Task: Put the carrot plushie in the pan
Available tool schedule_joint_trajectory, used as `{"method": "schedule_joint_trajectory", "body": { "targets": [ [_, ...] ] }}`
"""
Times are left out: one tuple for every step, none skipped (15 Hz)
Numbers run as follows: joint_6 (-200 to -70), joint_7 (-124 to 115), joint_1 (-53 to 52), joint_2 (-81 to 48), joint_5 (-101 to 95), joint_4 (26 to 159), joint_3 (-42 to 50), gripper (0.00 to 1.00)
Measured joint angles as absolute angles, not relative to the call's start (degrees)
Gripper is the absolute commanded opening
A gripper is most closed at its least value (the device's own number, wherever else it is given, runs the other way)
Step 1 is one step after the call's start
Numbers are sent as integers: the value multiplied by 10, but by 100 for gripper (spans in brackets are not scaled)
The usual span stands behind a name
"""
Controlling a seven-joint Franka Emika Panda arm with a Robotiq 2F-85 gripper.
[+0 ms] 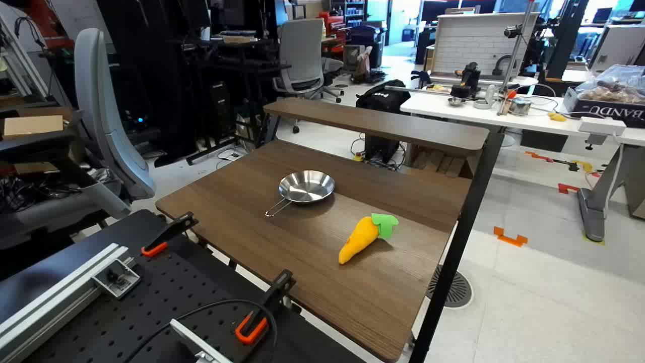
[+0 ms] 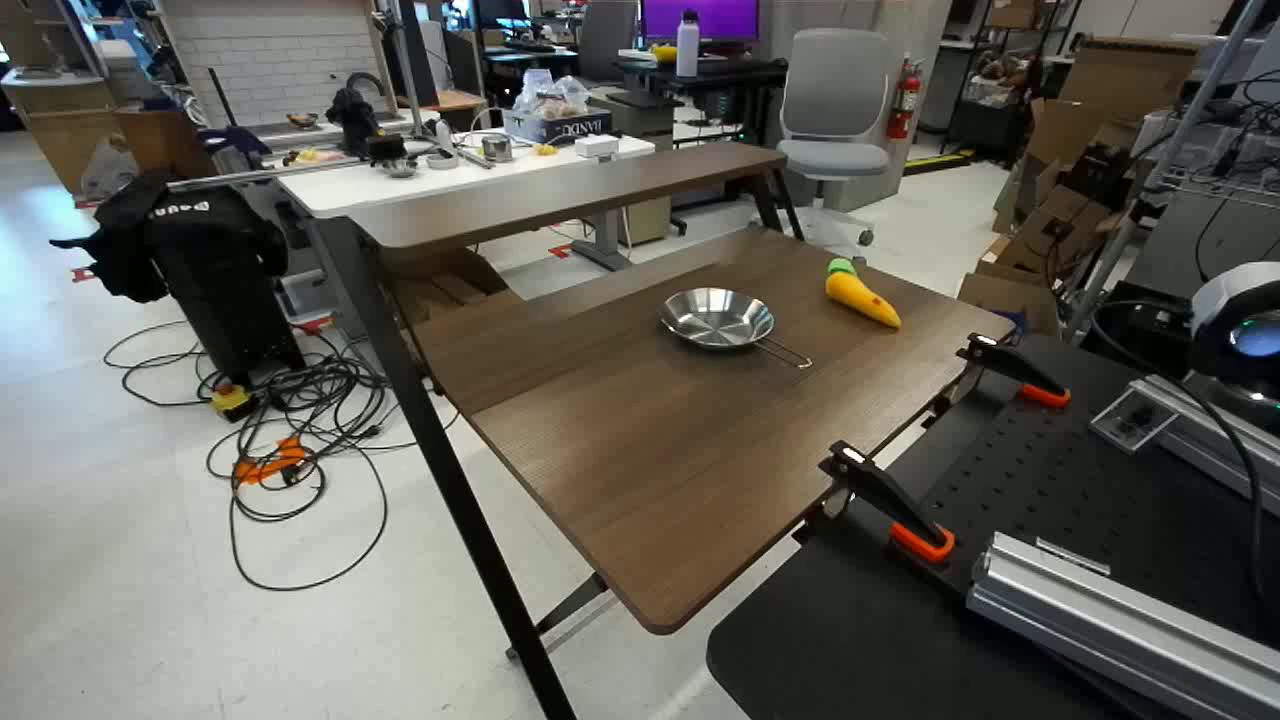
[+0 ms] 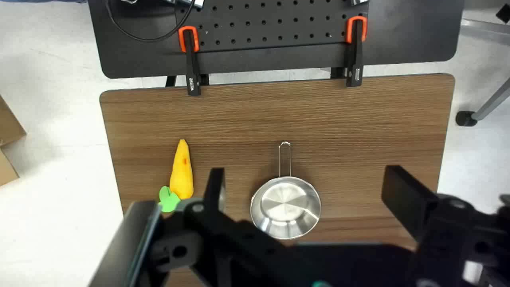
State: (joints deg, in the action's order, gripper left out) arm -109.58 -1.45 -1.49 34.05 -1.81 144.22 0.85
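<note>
The carrot plushie is a yellow-orange cone with a green leafy end. It lies on its side on the brown table and also shows in an exterior view and in the wrist view. The shiny silver pan sits upright and empty, away from the carrot, with a thin wire handle. It also shows in an exterior view and in the wrist view. My gripper is open and empty, high above the table, its fingers spread wide with the pan seen between them. It is outside both exterior views.
The brown table has a raised shelf along one long side. Two black clamps with orange pads grip the opposite edge, beside a black pegboard base. Part of a white robot arm shows at an exterior view's edge.
</note>
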Motion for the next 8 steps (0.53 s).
{"method": "schedule_joint_trajectory", "body": {
  "targets": [
    [-1096,-15,-15,340,-18,1442,9,100],
    [-1096,-15,-15,340,-18,1442,9,100],
    [-1096,-15,-15,340,-18,1443,9,100],
    [-1096,-14,-15,340,-18,1443,9,100],
    [-1096,-14,-15,340,-18,1444,9,100],
    [-1096,-15,-15,339,-18,1445,9,100],
    [-1096,-15,-15,339,-18,1446,9,100],
    [-1096,-15,-15,338,-18,1447,9,100]
  ]
}}
